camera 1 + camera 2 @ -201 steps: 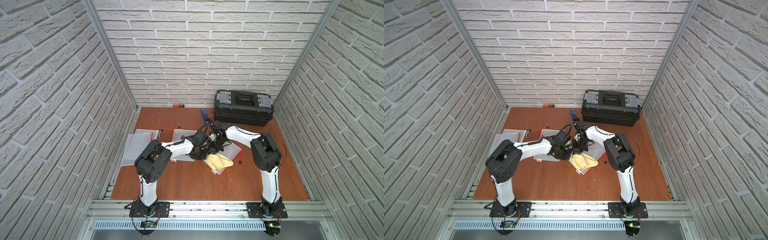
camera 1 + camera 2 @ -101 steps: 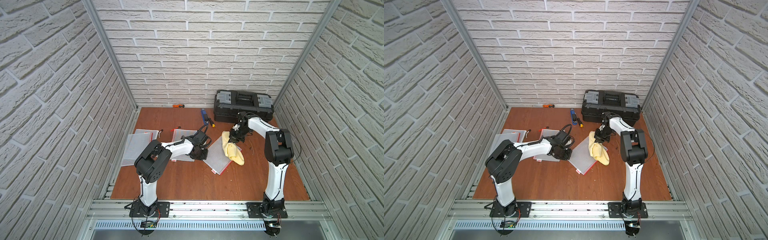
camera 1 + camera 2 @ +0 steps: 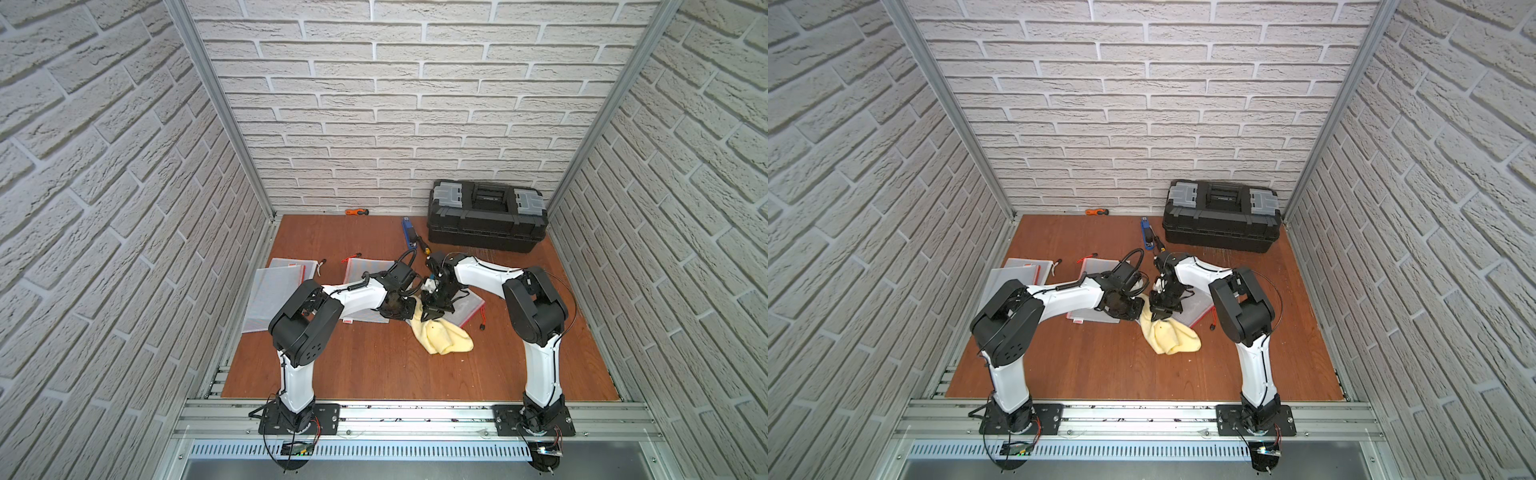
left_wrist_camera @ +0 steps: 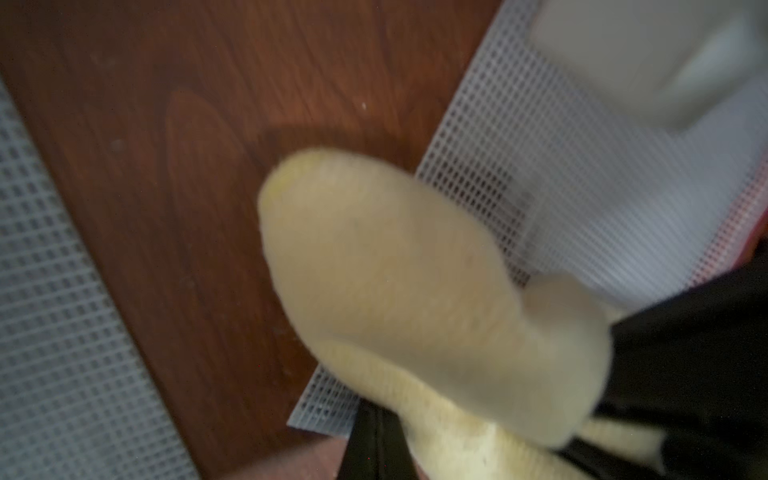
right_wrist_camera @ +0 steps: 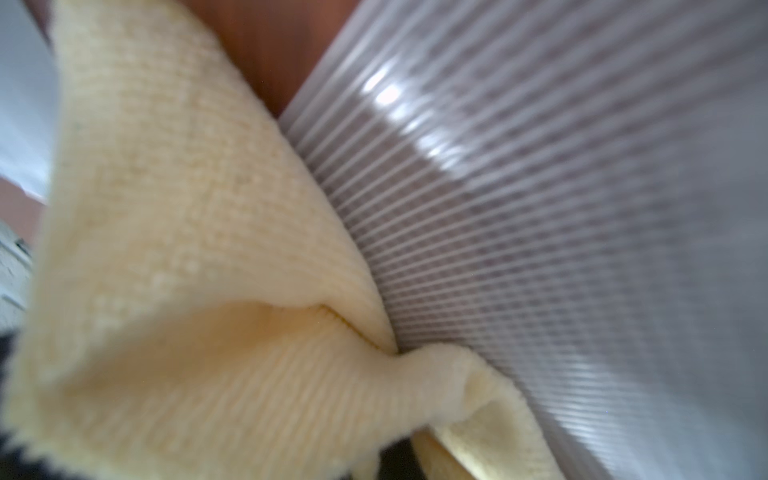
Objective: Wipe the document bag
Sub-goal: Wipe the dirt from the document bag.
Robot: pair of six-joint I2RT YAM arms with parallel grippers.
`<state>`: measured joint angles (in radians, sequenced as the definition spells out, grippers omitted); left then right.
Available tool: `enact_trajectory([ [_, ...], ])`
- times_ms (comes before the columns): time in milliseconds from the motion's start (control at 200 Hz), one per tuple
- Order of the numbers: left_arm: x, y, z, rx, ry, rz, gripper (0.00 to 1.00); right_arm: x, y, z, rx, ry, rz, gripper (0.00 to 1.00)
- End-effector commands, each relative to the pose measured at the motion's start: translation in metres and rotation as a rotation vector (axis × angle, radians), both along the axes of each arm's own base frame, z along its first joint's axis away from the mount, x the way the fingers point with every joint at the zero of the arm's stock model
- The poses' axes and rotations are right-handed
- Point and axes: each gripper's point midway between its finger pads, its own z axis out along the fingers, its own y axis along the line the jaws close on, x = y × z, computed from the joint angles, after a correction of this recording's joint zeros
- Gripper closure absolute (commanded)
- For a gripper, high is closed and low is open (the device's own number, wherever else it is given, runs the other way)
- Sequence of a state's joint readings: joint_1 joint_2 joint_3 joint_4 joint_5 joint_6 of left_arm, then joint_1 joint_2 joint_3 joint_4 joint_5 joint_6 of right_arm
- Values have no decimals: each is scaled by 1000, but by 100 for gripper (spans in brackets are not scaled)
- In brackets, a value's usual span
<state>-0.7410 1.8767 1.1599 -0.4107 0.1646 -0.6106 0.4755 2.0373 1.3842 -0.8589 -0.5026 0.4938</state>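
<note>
In both top views the right gripper (image 3: pixel 433 312) has swung back in from the toolbox (image 3: pixel 486 216) side, where it was half a second ago, and has dragged the yellow cloth (image 3: pixel 446 338) across the document bag (image 3: pixel 468 308) to the edge farthest from the toolbox. This looks like one more stroke of a back-and-forth wipe, so the task is under way rather than finished. The bag lies flat on the table (image 3: pixel 374 365) in front of the toolbox, and most of the cloth now trails past it, farther from the toolbox. The right jaws are closed on a bunch of cloth directly over the bag's edge. The left gripper (image 3: pixel 405 313) has not shifted and sits at the bag's corner on the side away from the toolbox. Its jaws are closed, but I cannot tell whether they pinch the bag or only press on it. In the left wrist view, somewhat blurred, the cloth (image 4: pixel 415 291) bulges over the mesh bag (image 4: pixel 498 166), touching it and hiding the fingertips. In the right wrist view the cloth (image 5: pixel 187 249) is gathered into a fold right against the shiny ribbed surface of the bag (image 5: pixel 540 249), so cloth and bag are in contact beneath the jaws.
</note>
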Motion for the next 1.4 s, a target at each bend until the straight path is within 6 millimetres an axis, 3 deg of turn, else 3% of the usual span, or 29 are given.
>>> enact_trajectory([
  [0,-11,17,-20,98,40,-13,100,22,-28,12,-9,-45,-96,98],
  [95,-11,18,-21,102,38,-15,100,38,-54,28,2,-81,-154,98],
  [200,-11,19,-22,103,36,-12,100,54,-98,36,-13,-88,-237,98],
  [325,-11,19,-21,104,32,-9,100,57,-142,44,-53,-100,-300,98],
  [400,-11,19,-20,105,34,-9,100,54,-151,46,-66,-101,-309,98],
  [540,-9,17,-20,101,32,-12,100,42,-119,44,-8,-88,-286,98],
  [750,-5,13,-17,102,27,-16,100,0,-35,31,27,-61,-144,98],
  [825,-4,13,-15,99,24,-13,100,-12,-20,26,36,-53,-131,98],
  [880,-4,13,-15,99,25,-14,100,-17,-22,21,27,-43,-135,98],
  [1020,-4,13,-14,99,27,-12,100,-20,-55,12,-25,-31,-167,98],
  [1265,-5,14,-12,96,22,-11,100,-4,-154,15,-47,-25,-366,98],
  [1395,-7,16,-12,100,21,-9,100,2,-184,17,-85,-26,-409,98],
])
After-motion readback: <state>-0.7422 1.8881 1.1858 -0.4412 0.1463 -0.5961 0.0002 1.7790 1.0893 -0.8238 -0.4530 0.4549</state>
